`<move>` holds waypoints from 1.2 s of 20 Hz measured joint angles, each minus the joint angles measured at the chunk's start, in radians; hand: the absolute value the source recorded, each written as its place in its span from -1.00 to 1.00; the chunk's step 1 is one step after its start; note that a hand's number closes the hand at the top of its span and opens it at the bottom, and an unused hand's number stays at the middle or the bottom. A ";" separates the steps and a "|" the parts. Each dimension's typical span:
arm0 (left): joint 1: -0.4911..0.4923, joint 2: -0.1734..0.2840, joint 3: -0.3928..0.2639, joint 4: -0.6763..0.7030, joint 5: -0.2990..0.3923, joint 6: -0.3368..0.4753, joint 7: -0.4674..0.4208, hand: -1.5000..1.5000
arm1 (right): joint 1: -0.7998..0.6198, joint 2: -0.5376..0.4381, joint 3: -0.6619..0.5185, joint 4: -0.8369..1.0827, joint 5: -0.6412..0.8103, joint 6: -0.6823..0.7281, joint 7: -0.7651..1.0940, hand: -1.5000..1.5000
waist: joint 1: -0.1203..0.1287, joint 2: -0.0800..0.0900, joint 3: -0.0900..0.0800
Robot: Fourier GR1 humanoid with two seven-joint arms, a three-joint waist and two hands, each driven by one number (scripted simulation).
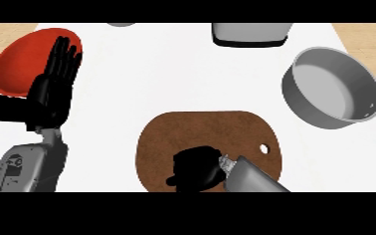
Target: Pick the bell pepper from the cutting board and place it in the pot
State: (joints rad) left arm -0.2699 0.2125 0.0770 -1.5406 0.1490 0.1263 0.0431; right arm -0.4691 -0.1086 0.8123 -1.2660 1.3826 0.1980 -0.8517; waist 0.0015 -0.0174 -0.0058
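Note:
The brown cutting board [206,129] lies at the lower middle of the white counter. My right hand [197,169] rests on its near part with the fingers curled into a tight ball. The bell pepper shows nowhere on the board; the curled hand hides it. The grey pot [317,115] stands to the right and farther back, tilted in view, with nothing showing inside. My left hand [53,87] stays open at the left edge, fingers up, resting.
A red plate [26,64] lies at the far left, partly behind my left hand. A grey and black container [249,34] stands at the back middle. A small grey object [121,24] peeks in at the back edge.

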 measured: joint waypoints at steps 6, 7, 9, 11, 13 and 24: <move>0.021 -0.004 0.003 -0.009 -0.003 -0.011 -0.006 0.00 | 0.049 -0.005 -0.059 -0.090 0.009 -0.030 0.002 1.00 | -0.004 0.007 0.000; 0.019 -0.003 0.007 -0.003 -0.003 -0.012 -0.010 0.00 | 0.056 0.000 -0.092 -0.100 0.002 -0.024 0.033 1.00 | -0.008 0.008 0.000; 0.020 0.001 0.017 -0.004 0.000 -0.009 -0.009 0.00 | 0.077 0.039 -0.174 -0.095 -0.009 -0.015 0.161 1.00 | -0.020 0.009 0.002; 0.026 0.004 0.024 -0.004 0.001 -0.005 -0.009 0.00 | 0.106 0.064 -0.267 -0.088 -0.024 -0.020 0.306 1.00 | -0.040 0.010 0.003; 0.030 0.009 0.033 -0.006 0.000 0.000 -0.008 0.00 | 0.134 0.080 -0.361 -0.085 -0.045 -0.030 0.452 1.00 | -0.060 0.011 0.005; 0.017 0.016 0.029 -0.005 0.006 -0.013 0.009 0.00 | 0.074 0.106 -0.577 -0.224 -0.011 -0.281 1.304 1.00 | -0.028 0.005 0.005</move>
State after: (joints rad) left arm -0.2527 0.2290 0.1060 -1.5457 0.1546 0.1135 0.0526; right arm -0.3954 -0.0022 0.2357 -1.4895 1.3714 -0.0830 0.4519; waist -0.0269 -0.0129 -0.0008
